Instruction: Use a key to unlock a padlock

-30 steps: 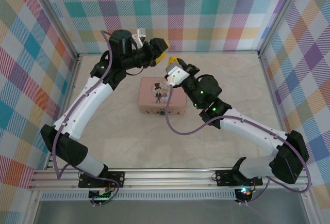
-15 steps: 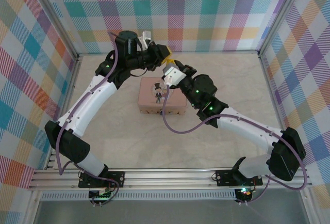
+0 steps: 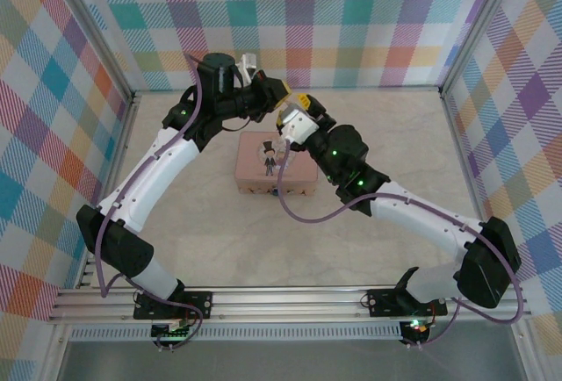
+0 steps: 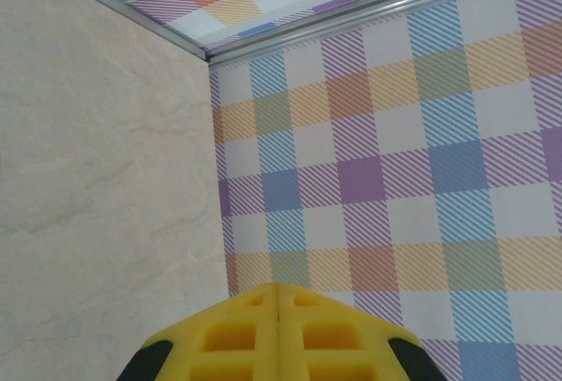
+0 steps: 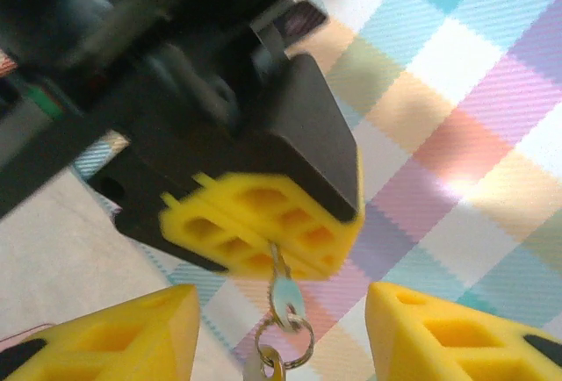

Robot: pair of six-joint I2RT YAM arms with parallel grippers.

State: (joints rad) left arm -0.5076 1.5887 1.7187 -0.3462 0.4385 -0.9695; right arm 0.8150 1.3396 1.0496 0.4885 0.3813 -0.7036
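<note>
My left gripper (image 5: 263,223) is shut on the blade of a small silvery key (image 5: 286,293). Below the key hang a key ring (image 5: 288,339) and a second key (image 5: 261,369). My right gripper (image 5: 281,304) is open, with one yellow finger on each side of the hanging key and touching nothing. In the top view the left gripper (image 3: 282,97) and right gripper (image 3: 296,105) meet above the far edge of the pink tin (image 3: 303,170). A tiny bluish thing (image 3: 277,190) at the tin's front edge looks like the padlock, too small to make out. The left wrist view has its own yellow fingers (image 4: 237,333) pressed together.
The pink picture tin lies mid-table under both forearms. Checked walls (image 3: 351,21) enclose the marble-look table (image 3: 404,126) at the back and sides. A purple cable (image 3: 290,205) loops down from the right arm over the tin's front.
The left gripper and the right gripper have barely moved. Their tips now meet, with the key between the right fingers.
</note>
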